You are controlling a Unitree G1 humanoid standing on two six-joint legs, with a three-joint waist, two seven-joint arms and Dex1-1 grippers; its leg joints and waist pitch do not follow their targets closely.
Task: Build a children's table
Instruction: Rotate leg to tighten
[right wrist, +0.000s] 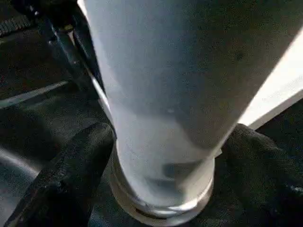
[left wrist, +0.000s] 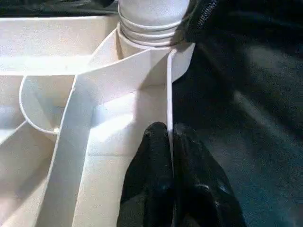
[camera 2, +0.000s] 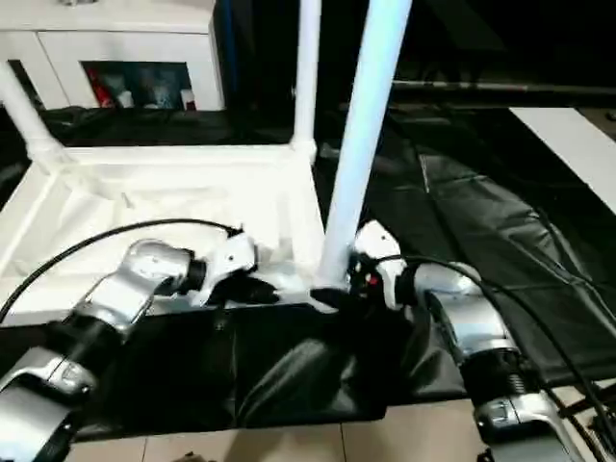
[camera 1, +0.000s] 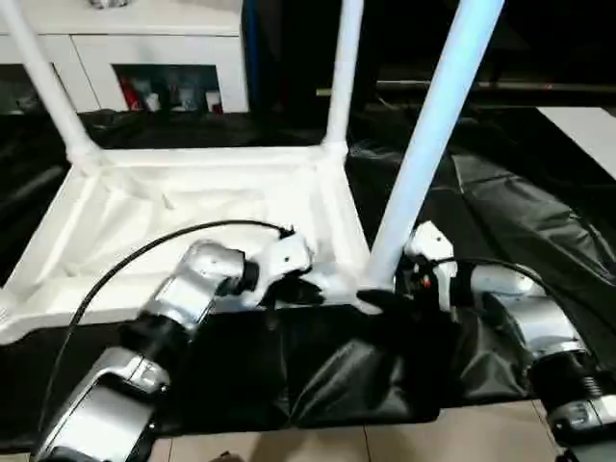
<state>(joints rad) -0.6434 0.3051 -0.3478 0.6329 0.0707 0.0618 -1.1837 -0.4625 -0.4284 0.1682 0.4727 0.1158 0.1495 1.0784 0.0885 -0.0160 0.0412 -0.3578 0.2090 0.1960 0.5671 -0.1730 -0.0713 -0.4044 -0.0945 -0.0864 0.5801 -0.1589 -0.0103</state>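
The white tabletop (camera 1: pixel 192 207) lies upside down on the black cloth, its ribbed underside facing up. Three white legs stand upright in its corner sockets: back left (camera 1: pixel 43 82), back right (camera 1: pixel 344 67) and the near right one (camera 1: pixel 423 144). My left gripper (camera 1: pixel 306 287) is shut on the tabletop's thin front rim (left wrist: pixel 168 94), close to the near right socket (left wrist: pixel 151 42). My right gripper (camera 1: pixel 385 298) is open around the foot of the near right leg (right wrist: pixel 161 94), one black finger (right wrist: pixel 75 175) on each side of it, with a small gap on one side.
Black cloth (camera 1: pixel 500 212) covers the work table and hangs over its front edge, with tiled floor (camera 1: pixel 385 443) below. A white cabinet (camera 1: pixel 144 48) stands behind. A white board (camera 1: pixel 587 130) lies at the far right. A black cable (camera 1: pixel 144 250) arcs over my left forearm.
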